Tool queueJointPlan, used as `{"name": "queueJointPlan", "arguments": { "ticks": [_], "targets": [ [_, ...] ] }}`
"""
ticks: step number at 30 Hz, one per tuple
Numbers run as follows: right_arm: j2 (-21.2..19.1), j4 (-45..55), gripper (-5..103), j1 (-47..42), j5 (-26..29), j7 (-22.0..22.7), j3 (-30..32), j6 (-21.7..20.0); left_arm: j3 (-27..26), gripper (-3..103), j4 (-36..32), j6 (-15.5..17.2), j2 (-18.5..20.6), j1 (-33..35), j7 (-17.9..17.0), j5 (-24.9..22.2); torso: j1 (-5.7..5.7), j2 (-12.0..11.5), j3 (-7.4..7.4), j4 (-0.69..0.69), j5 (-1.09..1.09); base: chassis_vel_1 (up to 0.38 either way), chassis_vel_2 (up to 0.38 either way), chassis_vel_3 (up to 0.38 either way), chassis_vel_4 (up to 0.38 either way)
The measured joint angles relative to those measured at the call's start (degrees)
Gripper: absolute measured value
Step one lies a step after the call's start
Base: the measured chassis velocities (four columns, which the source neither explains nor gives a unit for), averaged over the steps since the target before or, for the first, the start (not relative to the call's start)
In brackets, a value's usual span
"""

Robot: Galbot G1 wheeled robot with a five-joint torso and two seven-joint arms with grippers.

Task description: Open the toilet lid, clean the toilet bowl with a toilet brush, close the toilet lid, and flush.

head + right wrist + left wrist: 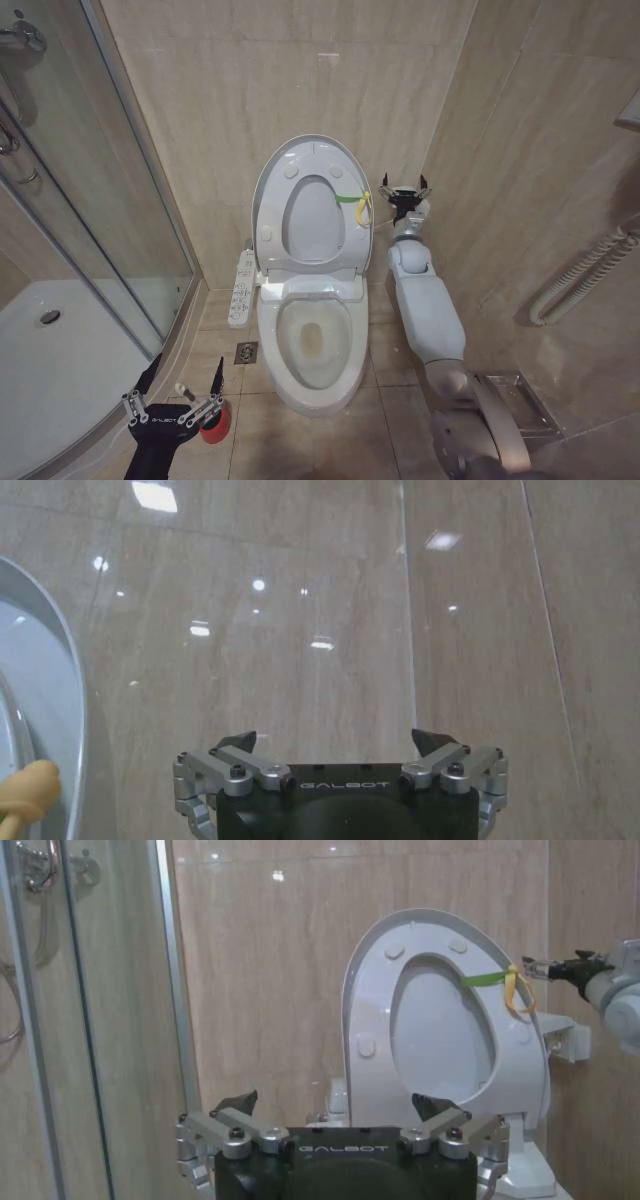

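Note:
The toilet lid [272,205] stands raised against the back wall, with a yellow-green strap [355,199] at its right edge. Below it the toilet bowl [273,335] lies uncovered. My right gripper [404,182] is open just right of the strap, holding nothing; in the right wrist view its gripper [335,741] faces the wall, with the lid edge [45,705] beside it. My left gripper [187,368] hangs open low on the left, over the toilet brush [186,393] standing in its red cup [216,422]. The left wrist view shows that gripper [335,1104] open, with the lid [365,1012] beyond.
A glass shower enclosure [100,200] and white shower tray [60,380] fill the left. The button panel [242,288] hangs at the bowl's left, above a floor drain [246,352]. A hose [580,280] runs along the right wall, and a metal wall fitting [515,400] sits below it.

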Motion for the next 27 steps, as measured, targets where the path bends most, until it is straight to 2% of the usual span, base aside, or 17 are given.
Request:
{"name": "queueJointPlan", "arguments": {
  "ticks": [6,11,18,21,22,24,27],
  "targets": [
    [-0.2,0.7,100,-0.4,0.5,0.0,-0.1,0.0,0.0,100,0.0,0.0,0.0,0.0,0.0,0.0,-0.02,0.0,-0.01,0.0,0.0,-0.041,0.035,0.038,-0.045],
    [-0.5,1.0,100,-0.5,0.7,0.0,0.0,0.0,0.0,100,0.0,0.0,0.0,0.0,0.0,0.0,-0.01,0.0,0.0,0.03,0.01,-0.14,0.158,0.144,-0.161],
    [-1.5,1.8,100,-1.5,1.2,-0.2,-0.2,0.8,0.0,100,0.0,0.0,0.0,0.0,0.0,0.0,0.04,0.0,0.01,-0.01,-0.01,-0.194,0.209,0.2,-0.203],
    [-2.1,3.3,100,-3.0,2.2,-0.3,-0.7,0.8,0.0,100,0.0,0.0,0.0,0.0,0.0,0.0,0.06,0.0,0.02,0.05,0.02,-0.139,0.163,0.13,-0.099],
    [-2.4,4.3,100,-3.7,2.9,-0.4,-1.0,0.4,0.0,100,0.0,0.0,0.0,0.0,0.0,0.0,0.07,0.0,0.03,0.07,0.02,-0.117,0.094,0.109,-0.054],
    [-3.7,7.7,100,-5.7,4.9,-0.5,-1.8,-1.0,0.0,100,0.0,0.0,0.0,0.0,0.0,0.0,0.04,0.0,0.02,-0.02,-0.01,-0.046,0.008,0.004,-0.009],
    [-5.3,11.7,100,-7.7,6.8,-1.0,-2.7,-2.7,0.0,100,0.0,0.0,0.0,0.0,0.0,0.0,0.0,0.0,0.0,-0.02,0.01,0.007,-0.018,-0.015,0.005]
  ]
}}
